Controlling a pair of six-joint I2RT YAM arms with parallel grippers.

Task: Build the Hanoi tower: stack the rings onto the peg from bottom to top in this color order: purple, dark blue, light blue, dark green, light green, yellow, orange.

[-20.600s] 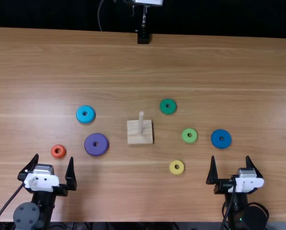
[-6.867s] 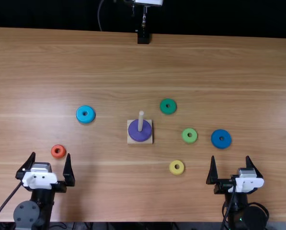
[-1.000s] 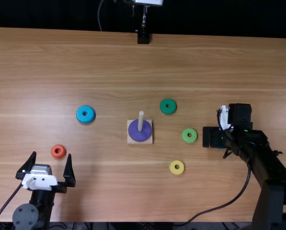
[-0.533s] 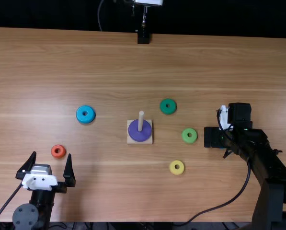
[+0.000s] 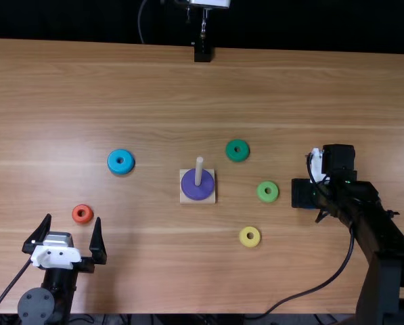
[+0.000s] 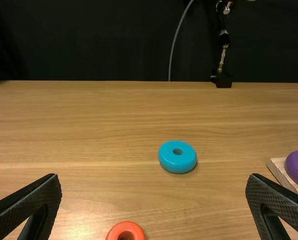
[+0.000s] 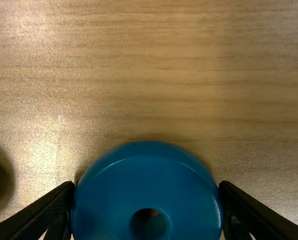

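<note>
The purple ring (image 5: 197, 189) lies around the peg (image 5: 199, 170) on its wooden base (image 5: 184, 199). In the top view my right gripper (image 5: 305, 193) points down over the dark blue ring; in the right wrist view the right gripper (image 7: 148, 185) has its fingers pressed against both sides of the dark blue ring (image 7: 146, 180). The left gripper (image 5: 74, 218), open and holding nothing, is near the orange ring (image 5: 82, 214); in its wrist view the left gripper (image 6: 153, 178) has the light blue ring (image 6: 177, 157) beyond it.
The dark green ring (image 5: 237, 150) lies behind and right of the peg. Between peg and right gripper are the light green ring (image 5: 267, 191) and, nearer the front, the yellow ring (image 5: 250, 236). A black stand (image 5: 202, 53) is at the far edge.
Since the earliest frame, the purple ring has come onto the peg. The right arm has reached out from the front edge to the dark blue ring, and its fingers have closed in on it.
</note>
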